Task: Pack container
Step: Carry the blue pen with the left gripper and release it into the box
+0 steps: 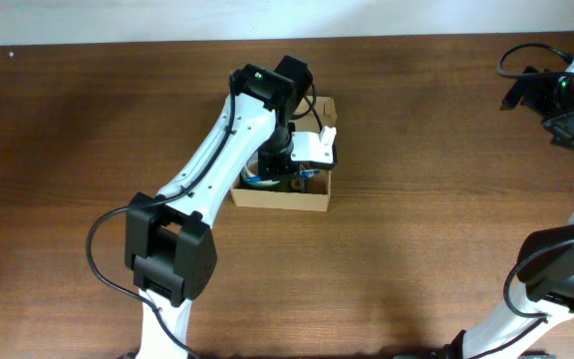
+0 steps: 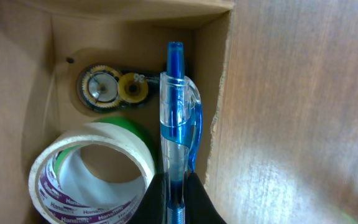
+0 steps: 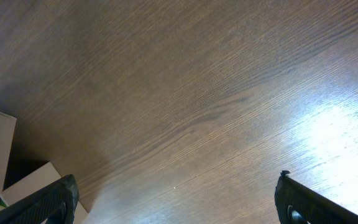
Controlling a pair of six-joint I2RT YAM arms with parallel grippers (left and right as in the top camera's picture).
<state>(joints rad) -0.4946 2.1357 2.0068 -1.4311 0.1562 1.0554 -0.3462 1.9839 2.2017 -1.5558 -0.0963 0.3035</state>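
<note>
Container (image 1: 279,199) sits on the desk (image 1: 417,249) with my left arm reaching right over it. In the left wrist view I'm looking straight down into the open top, so the lid is clearly not closed.

Progress, as far as I can judge, is partway. Inside there's a tape roll (image 2: 129,146) against the near-left wall, something green (image 2: 122,126) tucked just behind it, and a small black gadget with a silver and a gold wheel (image 2: 114,87) in the far corner. My left claw (image 2: 174,205) is pinching a blue pen (image 2: 173,124), which hangs inside the container along its right wall, clip end toward the far side. I'd call the pen not delivered yet, since I haven't let go. Letting go and shutting the flap look like what's left. I can't tell if anything else is meant to go in.

My right claw (image 3: 173,205) is spread wide and empty, well off to the container's right.

Writing: the tape has purple print starting something like "Hana", and the rest is too curved to read. No other labels that I can make out.
</note>
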